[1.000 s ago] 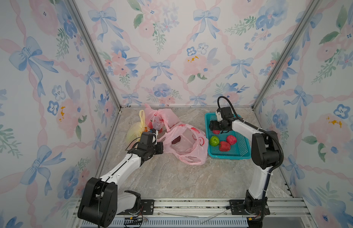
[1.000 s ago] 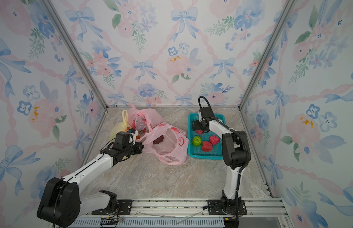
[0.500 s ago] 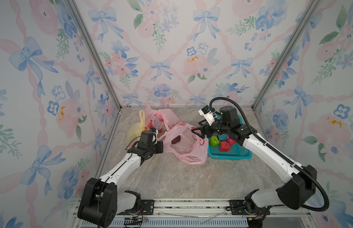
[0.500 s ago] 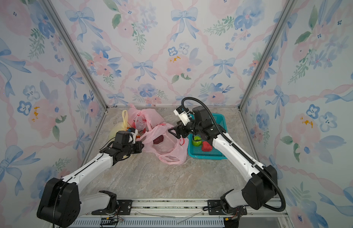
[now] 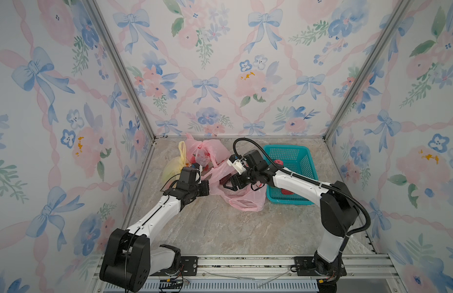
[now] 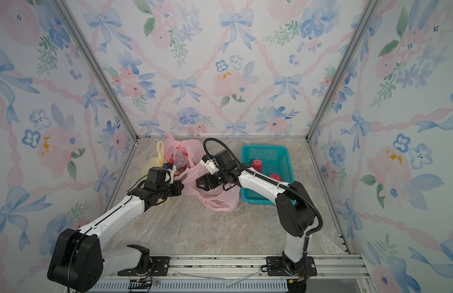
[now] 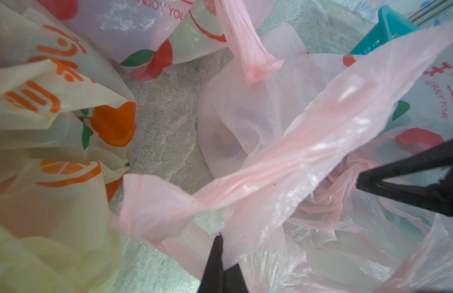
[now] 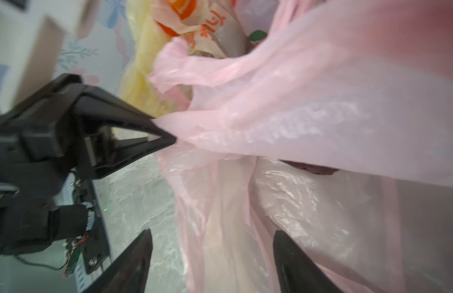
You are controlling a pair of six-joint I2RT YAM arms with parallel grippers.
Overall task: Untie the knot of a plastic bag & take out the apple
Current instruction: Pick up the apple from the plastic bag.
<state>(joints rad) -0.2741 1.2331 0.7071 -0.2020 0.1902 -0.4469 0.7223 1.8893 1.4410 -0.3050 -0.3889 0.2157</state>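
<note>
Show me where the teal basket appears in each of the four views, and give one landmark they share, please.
Top views: the teal basket stands at the back right of the table, behind the right arm.
Left wrist view: only a teal corner shows, past the open pink bag.
Right wrist view: the basket is not in it.
Shared landmark: the open pink bag, pinched by the left tool.

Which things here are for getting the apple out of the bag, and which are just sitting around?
For the job:
- open pink bag, untied
- left gripper, jaws shut on the bag's edge
- right gripper, jaws open at the bag's mouth
- teal basket with red apples

Just lying about:
- tied pink bag
- yellow bag
</note>
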